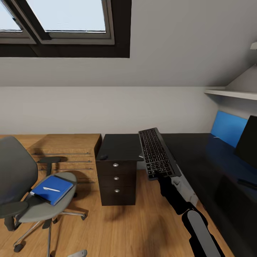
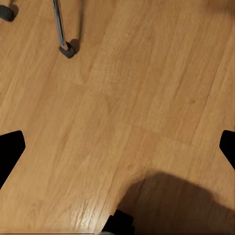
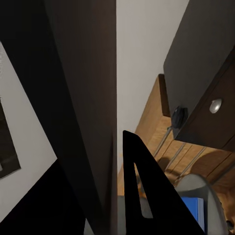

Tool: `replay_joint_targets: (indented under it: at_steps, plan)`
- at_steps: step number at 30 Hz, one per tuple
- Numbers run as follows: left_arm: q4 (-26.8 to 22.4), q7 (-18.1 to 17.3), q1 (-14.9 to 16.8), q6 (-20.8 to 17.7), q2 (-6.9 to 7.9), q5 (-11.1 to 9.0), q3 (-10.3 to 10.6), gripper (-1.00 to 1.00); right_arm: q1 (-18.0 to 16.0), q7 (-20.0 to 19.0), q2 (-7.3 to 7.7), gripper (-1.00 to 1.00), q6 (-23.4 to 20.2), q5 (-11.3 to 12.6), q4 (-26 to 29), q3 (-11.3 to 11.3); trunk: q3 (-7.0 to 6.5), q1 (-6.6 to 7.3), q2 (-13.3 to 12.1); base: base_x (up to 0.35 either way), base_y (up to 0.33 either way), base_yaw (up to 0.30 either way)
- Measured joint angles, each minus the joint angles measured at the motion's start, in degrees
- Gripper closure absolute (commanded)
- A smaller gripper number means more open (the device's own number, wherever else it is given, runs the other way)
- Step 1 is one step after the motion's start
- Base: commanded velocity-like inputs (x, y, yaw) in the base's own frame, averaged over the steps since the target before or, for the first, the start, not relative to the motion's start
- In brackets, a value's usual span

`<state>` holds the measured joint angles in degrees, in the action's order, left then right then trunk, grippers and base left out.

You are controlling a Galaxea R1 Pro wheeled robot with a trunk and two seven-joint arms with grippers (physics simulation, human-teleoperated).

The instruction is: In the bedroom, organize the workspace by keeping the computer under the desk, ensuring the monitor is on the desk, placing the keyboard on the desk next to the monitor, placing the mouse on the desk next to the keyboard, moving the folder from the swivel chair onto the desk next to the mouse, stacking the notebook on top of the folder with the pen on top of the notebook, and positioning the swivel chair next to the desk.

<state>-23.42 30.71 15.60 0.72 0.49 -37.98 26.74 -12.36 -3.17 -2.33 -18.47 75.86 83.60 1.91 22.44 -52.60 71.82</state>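
One keyboard [image 1: 157,153] is hanging in the air over the gap between the drawer end of the desk [image 1: 123,146] and its long arm, and the right gripper [image 1: 161,175] is clamping it by the near short edge, so the board is sticking out far beyond the grip. That long overhang is what I am judging risky: a quick swing toward the monitor [image 1: 248,146] could be twisting the board between the fingers, or knocking its far end against the screen. The left gripper [image 2: 117,147] is pointing at the bare wood floor [image 2: 122,98] with its fingers spread wide and nothing between them. The mouse [image 1: 103,157] is sitting on the drawer end, while the folder [image 1: 53,189] with the pen [image 1: 51,189] on top is waiting on the swivel chair [image 1: 21,178].
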Motion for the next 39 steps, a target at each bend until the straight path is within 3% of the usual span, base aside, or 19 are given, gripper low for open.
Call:
replay_joint_targets:
  at_steps: [9, 17, 33, 39]
  plan:
    - [0.11, 0.02, 0.00, 0.11, 0.05, 0.11, 0.00, -1.00, 0.00, -0.08, -0.12, 1.00, 0.05, 0.24, 0.02, 0.00, -1.62, 1.97, -3.61, -0.178, -0.198, 0.000]
    - [0.11, 0.07, 0.00, 0.23, 0.07, 0.18, -0.04, -1.00, 0.00, 0.09, -0.04, 1.00, 0.05, 3.36, -0.08, 0.00, -3.06, 3.74, -6.82, -0.043, -0.039, 0.000]
    - [0.13, 0.11, 0.01, 0.24, 0.30, 0.05, -0.23, -1.00, 0.01, 0.08, -0.11, 1.00, 0.32, 3.46, -1.70, 0.07, -5.93, 7.23, -13.25, -0.297, -0.020, 0.000]
    - [0.08, 0.30, 0.00, 2.33, 1.74, 0.10, -0.51, -1.00, 0.01, 0.91, 0.04, 1.00, 0.12, 3.54, -3.16, -0.20, -7.01, 8.55, -15.66, -0.336, -0.107, 0.000]
